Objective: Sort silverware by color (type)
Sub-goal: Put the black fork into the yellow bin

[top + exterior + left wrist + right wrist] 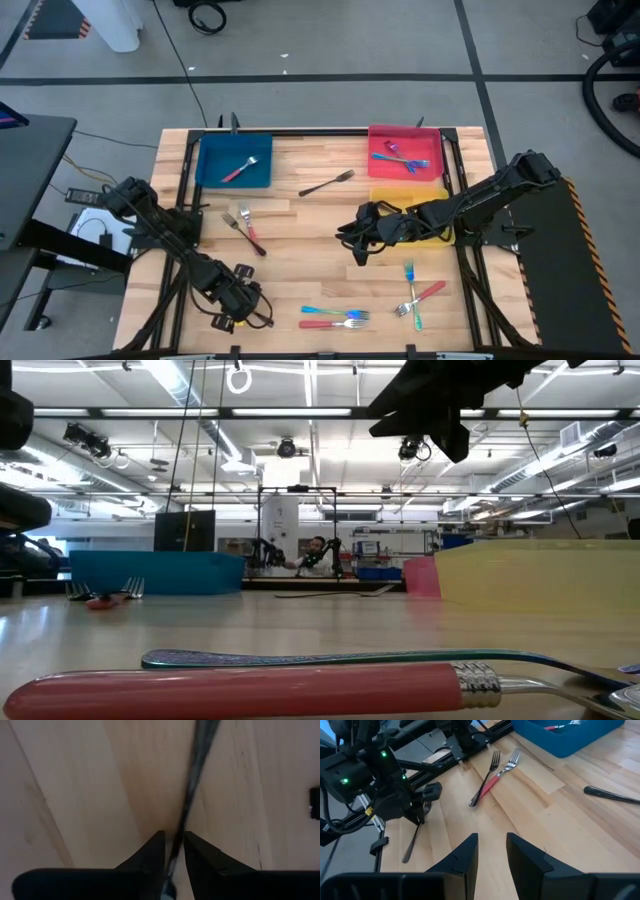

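My left gripper (238,302) is near the table's near-left corner, part open around a dark grey fork (192,790), and it also shows in the right wrist view (418,809). My right gripper (357,245) hovers open over the table's middle, its fingers (465,855) holding nothing. Loose on the wood lie a grey fork (327,183), a red and grey pair (245,228), a teal and red pair (335,318) and another teal and red pair (415,295). A red fork lies in the blue tray (210,160), and several forks lie in the red tray (385,135). My left gripper has the dark grey fork between its two part-open fingers (152,852), coming from above and pointing down. The fork passes between the fingertips; whether it touches the table top, I cannot tell.
A yellow tray (385,195) sits partly under the right arm at the table's right side. The red-handled fork (250,688) and the teal fork (330,657) lie right before the low camera. Black frame rails (185,180) border the table's left and right sides.
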Robot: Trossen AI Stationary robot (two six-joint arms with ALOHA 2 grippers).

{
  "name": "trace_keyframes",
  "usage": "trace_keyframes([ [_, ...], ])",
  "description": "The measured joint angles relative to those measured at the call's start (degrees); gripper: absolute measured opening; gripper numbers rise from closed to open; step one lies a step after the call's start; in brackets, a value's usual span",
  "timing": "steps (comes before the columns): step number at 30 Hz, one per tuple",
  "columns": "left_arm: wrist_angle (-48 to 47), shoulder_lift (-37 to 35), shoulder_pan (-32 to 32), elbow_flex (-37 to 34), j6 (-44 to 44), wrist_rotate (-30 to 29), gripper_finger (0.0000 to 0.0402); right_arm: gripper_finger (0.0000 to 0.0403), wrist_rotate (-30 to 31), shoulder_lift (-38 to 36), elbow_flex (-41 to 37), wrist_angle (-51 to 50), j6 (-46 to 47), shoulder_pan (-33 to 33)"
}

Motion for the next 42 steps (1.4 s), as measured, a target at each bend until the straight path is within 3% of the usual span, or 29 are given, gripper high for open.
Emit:
trace_keyframes([
  [7,-0.2,0.6,0.1,0.0,0.0,-1.8,0.0078,0.0109,0.0,0.0,0.0,0.4,-0.6,0.0],
  [13,-0.5,0.6,0.5,-0.1,3.5,-3.3,0.0015,0.0109,0.0,0.0,0.0,0.6,-0.6,0.0],
  [19,0.2,-0.8,2.3,-0.3,7.0,-3.2,0.0007,0.0109,0.0,0.0,0.0,3.0,-1.3,0.0],
  [29,1.0,-6.1,9.1,-0.5,16.9,-19.5,0.0004,0.0109,-1.3,-1.5,0.0,13.1,-13.4,0.0],
  [34,6.8,-6.6,15.5,-0.4,22.8,-26.0,0.0004,0.0109,-3.4,-4.0,0.0,12.6,-18.8,0.0],
  [42,27.3,-6.7,27.4,-0.4,32.5,-28.5,0.0005,0.0109,-2.0,-5.4,0.0,4.6,-26.4,-0.1],
])
